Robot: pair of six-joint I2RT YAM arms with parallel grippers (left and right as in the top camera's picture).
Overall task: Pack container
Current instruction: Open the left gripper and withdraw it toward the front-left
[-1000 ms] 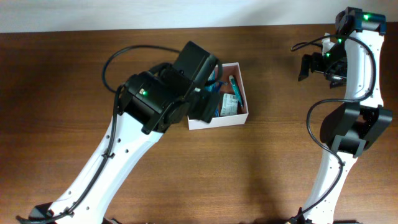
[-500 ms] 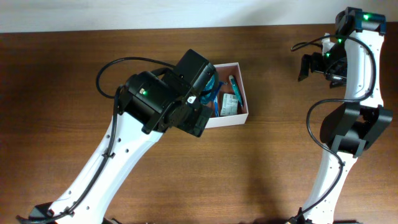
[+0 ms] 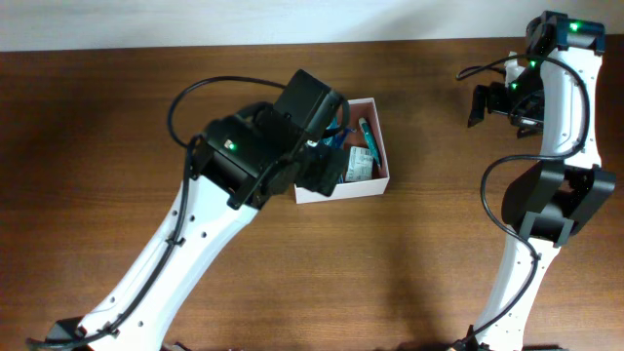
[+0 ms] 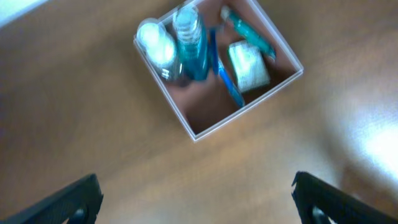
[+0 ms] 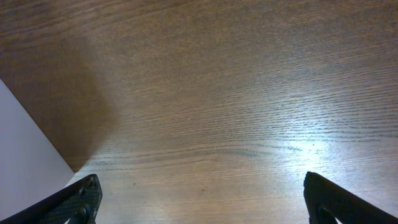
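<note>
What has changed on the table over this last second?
The left arm pulled back slightly toward its base, then returned over the container. The left gripper stayed open and empty. The right arm, the container and the toiletries inside did not move.

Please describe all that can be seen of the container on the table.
The container is a square, open-topped box with thin white walls and a pinkish-brown inside, like cardboard. It stands upright on the wooden table, holding a blue bottle, a white-capped item, a teal tube and a small carton. Nothing else touches it.
</note>
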